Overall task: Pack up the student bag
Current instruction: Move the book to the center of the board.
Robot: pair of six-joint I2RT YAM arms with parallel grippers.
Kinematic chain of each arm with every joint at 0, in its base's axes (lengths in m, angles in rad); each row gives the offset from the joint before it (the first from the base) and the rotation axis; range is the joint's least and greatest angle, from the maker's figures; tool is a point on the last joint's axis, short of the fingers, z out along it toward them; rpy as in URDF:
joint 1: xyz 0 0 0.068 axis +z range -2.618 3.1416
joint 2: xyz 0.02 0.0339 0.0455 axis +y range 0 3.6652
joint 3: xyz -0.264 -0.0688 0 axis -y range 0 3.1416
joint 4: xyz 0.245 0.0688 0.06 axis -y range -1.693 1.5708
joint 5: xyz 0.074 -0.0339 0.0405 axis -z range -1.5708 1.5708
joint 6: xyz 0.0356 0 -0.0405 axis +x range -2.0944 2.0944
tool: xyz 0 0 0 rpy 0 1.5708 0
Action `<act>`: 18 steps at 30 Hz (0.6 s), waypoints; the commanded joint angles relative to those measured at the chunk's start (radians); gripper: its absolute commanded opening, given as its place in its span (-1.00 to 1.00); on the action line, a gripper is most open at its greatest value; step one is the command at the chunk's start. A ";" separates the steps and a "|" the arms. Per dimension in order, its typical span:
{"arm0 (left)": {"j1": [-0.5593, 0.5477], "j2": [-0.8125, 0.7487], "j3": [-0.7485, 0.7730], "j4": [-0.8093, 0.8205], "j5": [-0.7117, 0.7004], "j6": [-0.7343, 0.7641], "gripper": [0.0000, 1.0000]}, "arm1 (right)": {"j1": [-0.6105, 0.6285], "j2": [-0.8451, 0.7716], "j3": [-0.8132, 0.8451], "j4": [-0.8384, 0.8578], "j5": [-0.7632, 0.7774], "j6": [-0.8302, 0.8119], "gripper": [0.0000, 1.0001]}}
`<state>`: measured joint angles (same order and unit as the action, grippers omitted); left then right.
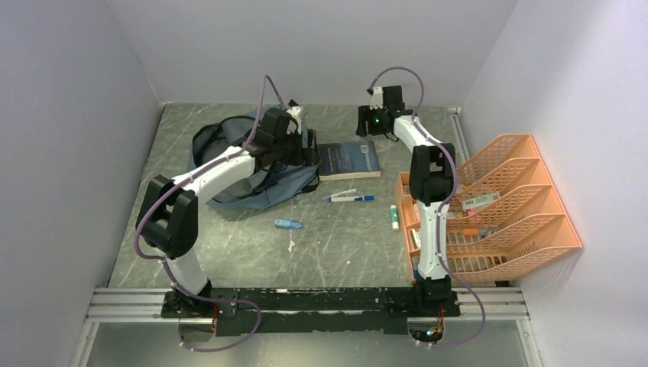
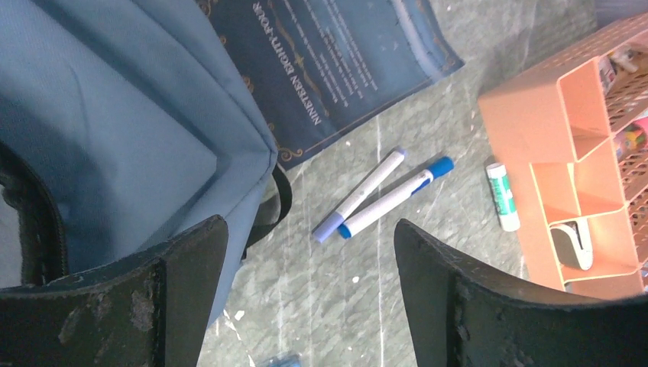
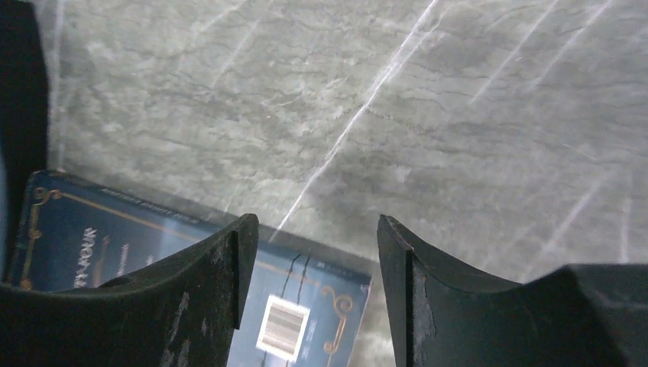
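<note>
student bag (image 1: 284, 186) lay far left on the table (image 1: 344, 245), its middle hidden under the left arm (image 1: 214, 172). book (image 1: 349, 160) just right of it, one edge lost behind the bag's corner, title only partly legible. left gripper (image 2: 309, 225) hung over the bag's right edge, jaws spread, holding nothing. right arm (image 1: 428, 199) reached far; right gripper (image 3: 315, 222) above the table by the book's far edge, jaws spread, empty.

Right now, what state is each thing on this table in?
Grey-blue fabric backpack: lying slumped on the table.
Dark blue paperback book: closed, lying flat.
Two white marker pens: capped, side by side.
White glue stick: capped, lying down.
Left gripper: open, empty.
Right gripper: open, empty.
</note>
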<state>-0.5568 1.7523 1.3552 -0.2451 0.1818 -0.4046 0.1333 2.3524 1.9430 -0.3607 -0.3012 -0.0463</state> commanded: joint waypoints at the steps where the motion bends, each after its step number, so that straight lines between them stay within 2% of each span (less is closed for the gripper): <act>1: -0.015 -0.043 -0.039 -0.017 -0.021 -0.007 0.68 | 0.005 0.091 0.095 -0.070 -0.036 -0.002 0.25; 5: -0.015 -0.041 -0.050 -0.010 -0.007 -0.012 0.68 | 0.006 0.086 0.075 -0.074 -0.065 0.019 0.23; 12: -0.021 -0.029 -0.063 0.003 0.018 -0.021 0.66 | 0.017 -0.008 -0.090 -0.089 0.063 0.121 0.06; 18: -0.032 -0.008 -0.045 -0.001 0.019 -0.005 0.66 | 0.025 -0.116 -0.224 -0.143 0.086 0.231 -0.06</act>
<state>-0.5697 1.7466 1.2964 -0.2592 0.1837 -0.4194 0.1452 2.3074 1.7996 -0.4107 -0.2455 0.0875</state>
